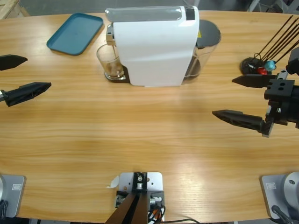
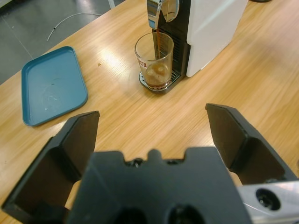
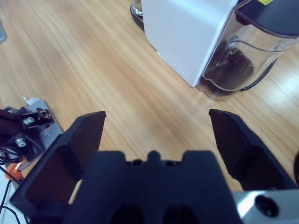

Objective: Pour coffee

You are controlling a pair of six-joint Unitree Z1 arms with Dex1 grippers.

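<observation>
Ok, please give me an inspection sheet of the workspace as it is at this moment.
Surface: wooden table, bare in the middle.
Job's things: glass tumbler on the drip grate of the white coffee machine; coffee streams in from the spout.
Clutter: teal tray, nothing in it; red and blue capsules by a black stand with rods.
End effectors: left end effector open, holding nothing; right end effector open, holding nothing.
Cables: one on the floor.
Surroundings: grey floor.
</observation>
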